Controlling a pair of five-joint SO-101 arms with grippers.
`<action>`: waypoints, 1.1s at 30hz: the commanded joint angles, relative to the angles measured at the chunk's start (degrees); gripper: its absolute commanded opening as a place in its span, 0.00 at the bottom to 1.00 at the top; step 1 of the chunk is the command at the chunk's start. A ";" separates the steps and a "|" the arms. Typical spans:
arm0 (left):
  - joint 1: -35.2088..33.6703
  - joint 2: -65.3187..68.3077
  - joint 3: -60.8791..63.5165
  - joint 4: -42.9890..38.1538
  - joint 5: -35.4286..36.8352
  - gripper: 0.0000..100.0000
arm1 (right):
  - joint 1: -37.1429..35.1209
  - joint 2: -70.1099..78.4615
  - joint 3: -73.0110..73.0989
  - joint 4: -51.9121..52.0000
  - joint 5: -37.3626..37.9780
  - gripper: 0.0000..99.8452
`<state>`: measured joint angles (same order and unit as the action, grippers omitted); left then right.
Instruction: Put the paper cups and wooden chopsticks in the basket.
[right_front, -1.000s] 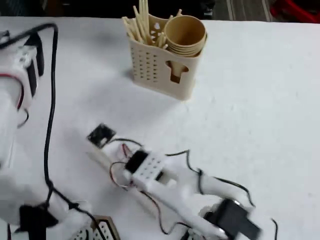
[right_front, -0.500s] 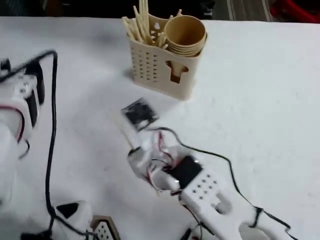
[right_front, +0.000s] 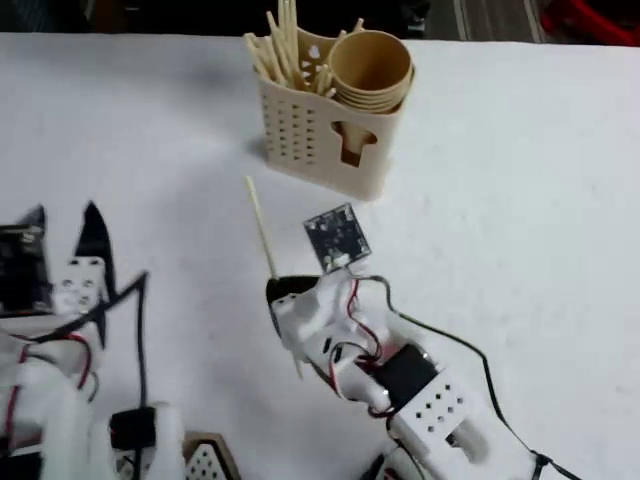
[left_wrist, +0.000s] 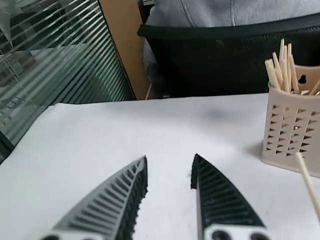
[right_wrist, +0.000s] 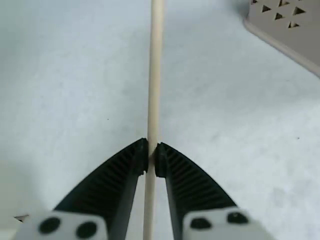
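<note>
The right pincer (right_front: 280, 292) is closed on a chopstick (right_front: 260, 225), its two black jaws pressed against the wood from either side. In the right wrist view the pincer (right_wrist: 151, 155) grips the chopstick (right_wrist: 156, 65) partway along its length. The longer part runs straight out past the fingertips, and a short part passes back between the jaws. Whether the far tip touches the table (right_front: 520, 200) cannot be told.

The basket (right_front: 320, 140) stands ahead of this pincer, a little off the line of the chopstick and near its far tip. One corner of the basket (right_wrist: 285, 25) shows beyond the jaws. Stacked cups (right_front: 372, 65) sit in one side of the basket, and the other chopsticks (right_front: 285, 40) stand upright in the other side.

The left pincer (right_front: 65, 215) is well apart from the right one. Its jaws are spread in a V with nothing between them, as its own view shows (left_wrist: 169, 165). From there the basket (left_wrist: 290, 135) stands ahead and off to one side, with the other chopsticks (left_wrist: 282, 65) rising out of it. The held chopstick (left_wrist: 309, 185) slants in front of the basket.
</note>
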<state>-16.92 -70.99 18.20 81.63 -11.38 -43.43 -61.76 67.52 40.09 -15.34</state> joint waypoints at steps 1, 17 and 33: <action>-0.48 -10.33 19.08 -9.32 0.00 0.16 | 1.10 -2.51 1.14 -2.95 -1.93 0.02; -0.22 -34.33 60.84 -20.40 -0.62 0.16 | 6.02 -2.95 5.01 -9.63 -1.93 0.02; 0.04 -33.36 78.77 -34.11 -0.53 0.16 | 6.02 -2.95 5.54 -9.63 -1.76 0.02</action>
<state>-16.92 -103.96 97.23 48.31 -11.38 -37.89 -63.52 73.49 31.56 -16.84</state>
